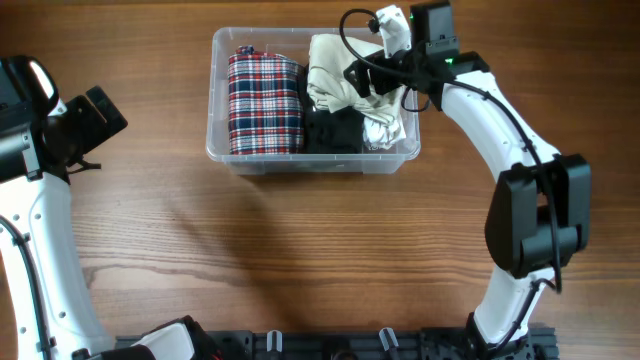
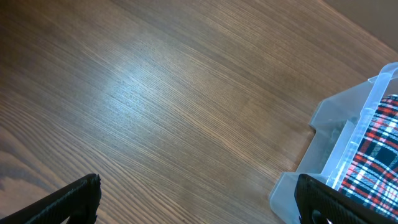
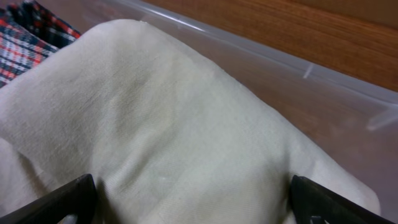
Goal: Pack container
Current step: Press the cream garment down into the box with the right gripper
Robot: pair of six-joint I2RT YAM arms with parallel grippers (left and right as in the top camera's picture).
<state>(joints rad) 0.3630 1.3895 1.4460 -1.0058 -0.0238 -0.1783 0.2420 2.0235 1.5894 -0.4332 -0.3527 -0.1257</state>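
Right wrist view: right gripper (image 3: 193, 191) has its fingers (image 3: 68, 202) spread wide, one at each lower corner of the view. The cream cloth (image 3: 174, 112) bulges up between them and is not pinched. It is a soft, matte weave, domed, with faint creases. Behind it is the container (image 3: 323, 90) wall, clear glossy plastic.

Overhead: the container sits near the far edge of the desk (image 1: 300, 250), about midway along it. It is rectangular with rounded corners and a thick rim.
- Left half: a plaid garment (image 1: 265, 105) in red, white and navy, folded into a neat block.
- Right half: the cream cloth lies rumpled above a black garment (image 1: 335, 132), with a crumpled white piece (image 1: 385, 125) by the right wall.
- The right gripper hangs over this half.

The left gripper (image 1: 92, 122) is by the left edge, well apart from the container. Its fingers are wide apart, with only bare wood grain between them.
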